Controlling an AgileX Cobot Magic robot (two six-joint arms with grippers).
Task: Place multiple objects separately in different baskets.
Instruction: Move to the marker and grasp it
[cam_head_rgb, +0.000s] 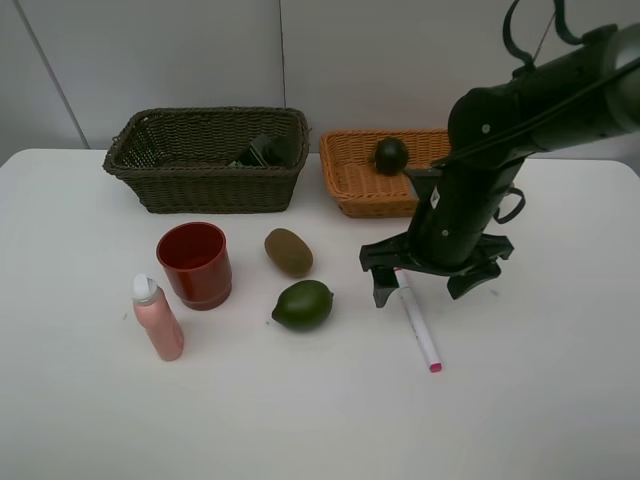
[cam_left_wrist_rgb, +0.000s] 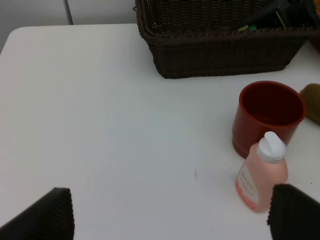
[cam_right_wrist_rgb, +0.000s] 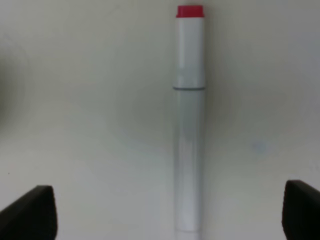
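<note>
**A:** How are the right jaws set?

**B:** They are spread wide above the white surface, and nothing is held in them. The white marker is laid flat on the surface. Its far end sits between the jaws and its red-tipped end points toward the front edge. In the right wrist view the marker is centred between the two dark fingertips and is touched by neither. Whether those fingertips rest on the surface cannot be told.

**A:** And the left jaws?

**B:** They are shown only in the left wrist view, also spread wide, with nothing gripped and bare surface between them. The pink spray bottle is stood upright close to one fingertip. The red cup is set just behind the bottle, open side up.

**A:** Where are the remaining things placed?

**B:** The brown kiwi and the green lime are found between the cup and the marker, the kiwi nearer the baskets. The dark basket is placed at the back left, with a dark grey bottle lying inside it. The orange basket is set beside it on the right, apart from it, and a dark green mangosteen is held inside. The right arm is stretched over that basket's near corner.
</note>
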